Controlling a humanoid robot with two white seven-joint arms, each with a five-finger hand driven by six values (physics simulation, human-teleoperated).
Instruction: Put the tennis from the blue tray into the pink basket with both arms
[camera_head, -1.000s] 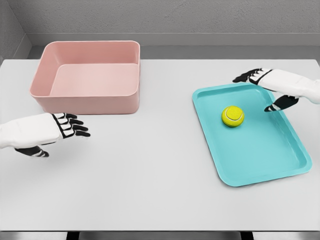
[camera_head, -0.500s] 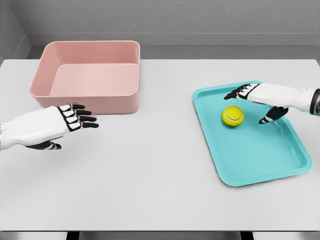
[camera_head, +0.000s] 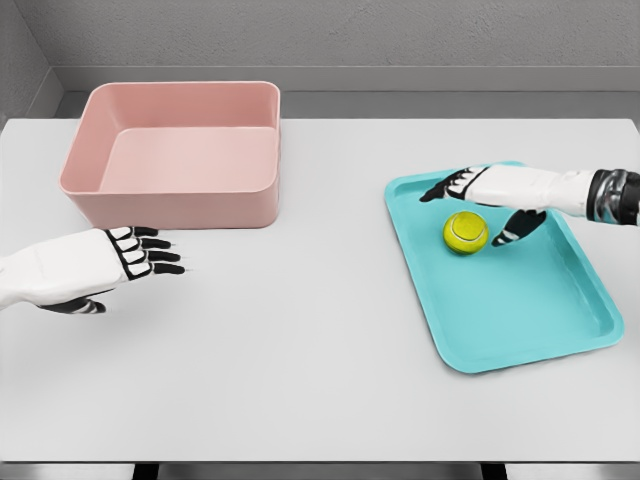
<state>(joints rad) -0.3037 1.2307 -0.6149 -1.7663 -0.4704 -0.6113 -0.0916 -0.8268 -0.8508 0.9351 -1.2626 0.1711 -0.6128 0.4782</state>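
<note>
A yellow-green tennis ball (camera_head: 465, 232) lies in the upper part of the blue tray (camera_head: 520, 320) on the right of the table. My right hand (camera_head: 470, 205) hovers over the ball, fingers spread above it and thumb beside its right side; it is open and holds nothing. The pink basket (camera_head: 170, 205) stands at the back left, with nothing visible inside. My left hand (camera_head: 150, 257) is open just in front of the basket's near wall, fingers pointing right.
The grey-white table (camera_head: 300, 350) stretches between basket and tray. A grey wall runs behind the table's far edge.
My right hand has moved left over the tray until it is above the ball. My left hand rose toward the basket, then dropped back slightly. The ball has not moved.
</note>
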